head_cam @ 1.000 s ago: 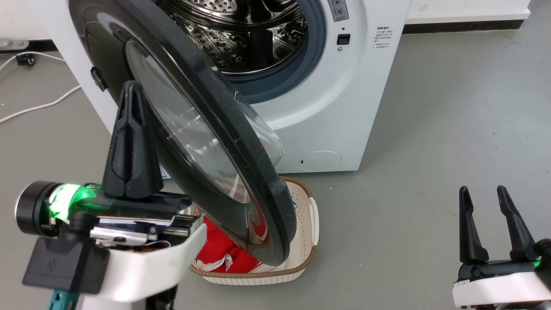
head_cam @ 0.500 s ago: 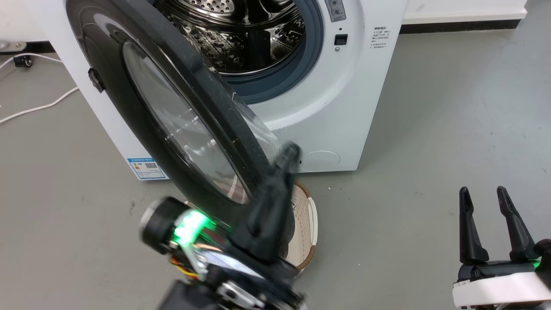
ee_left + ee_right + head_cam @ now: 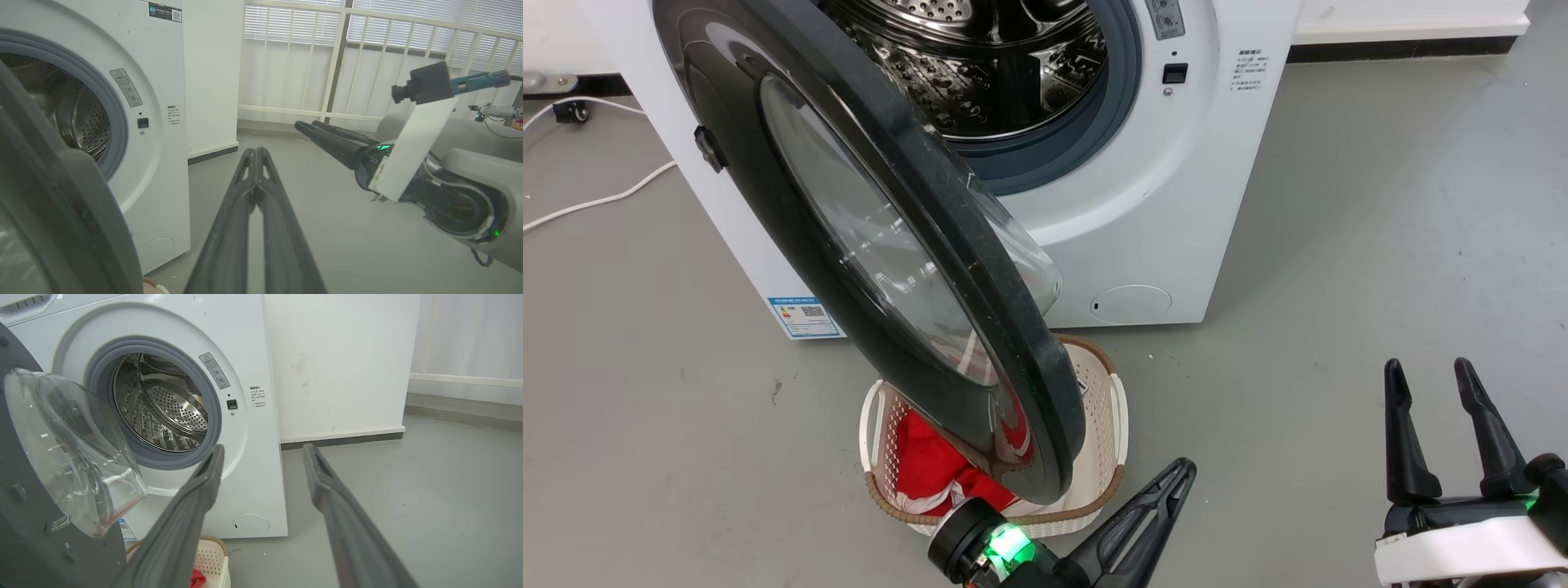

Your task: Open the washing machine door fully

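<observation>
The washing machine door [image 3: 866,245] is standing about halfway through its swing, as far as I can judge from here. It is hinged on the machine's left side and angling out from the white washing machine [image 3: 1176,204], with its lower free edge hanging over the laundry basket [image 3: 1117,408] on the floor. The steel drum [image 3: 980,73] is lying in plain sight behind it, so the latch is plainly undone, but the job is only partly done.

The left gripper [image 3: 1180,472] is sitting low down, near the door's free edge but apart from it. Its two fingers are pressed together along their length and are gripping nothing (the left wrist view is looking straight along them at bare floor, with the door's dark rim off to one side). The right gripper [image 3: 1427,371] is hanging well off to the right with its fingers spread wide, and it too is holding nothing.

To my eye the arm is between pushes, getting round to the inner side of the door. What the next move is asking for, I think, is laying those closed fingers against the black inner rim close to the free edge. It should keep clear of the bulging glass bowl [image 3: 73,449] and the basket. Then it should sweep outward and to the left in an arc about the hinge until the door is lying right back.
</observation>
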{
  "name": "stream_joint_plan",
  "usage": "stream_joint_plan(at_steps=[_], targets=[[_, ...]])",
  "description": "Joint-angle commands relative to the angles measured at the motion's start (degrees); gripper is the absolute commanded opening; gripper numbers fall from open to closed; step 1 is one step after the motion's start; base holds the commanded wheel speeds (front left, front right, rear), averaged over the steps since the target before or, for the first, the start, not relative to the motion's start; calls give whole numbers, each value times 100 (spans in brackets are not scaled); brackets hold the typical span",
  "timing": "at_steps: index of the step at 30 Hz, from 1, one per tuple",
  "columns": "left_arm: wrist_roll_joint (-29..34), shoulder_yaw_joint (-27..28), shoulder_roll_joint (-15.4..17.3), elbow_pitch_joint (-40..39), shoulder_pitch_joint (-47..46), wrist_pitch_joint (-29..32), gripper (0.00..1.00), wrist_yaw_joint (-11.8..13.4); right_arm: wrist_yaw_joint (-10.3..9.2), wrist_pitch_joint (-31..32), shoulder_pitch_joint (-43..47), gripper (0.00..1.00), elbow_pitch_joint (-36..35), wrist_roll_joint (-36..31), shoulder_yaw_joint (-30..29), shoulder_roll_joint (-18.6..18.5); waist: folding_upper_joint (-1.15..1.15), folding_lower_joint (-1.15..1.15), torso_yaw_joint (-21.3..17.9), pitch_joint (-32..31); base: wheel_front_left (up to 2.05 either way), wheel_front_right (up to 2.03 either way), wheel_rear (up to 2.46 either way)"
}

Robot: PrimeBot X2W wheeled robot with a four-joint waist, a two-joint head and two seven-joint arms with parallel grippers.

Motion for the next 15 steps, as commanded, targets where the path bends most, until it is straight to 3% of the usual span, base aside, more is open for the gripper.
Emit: stream_joint_plan(at_steps=[1,15], targets=[[7,9,8,46,-27,3,0,0,-4,17,24,100,8,18,-1,20,0,0,-1,3,0,0,0],[-46,536,-83,722,-956,4,0,370,-4,-15,-118,100,116,114,22,20,0,0,-123,242,0,0,0]])
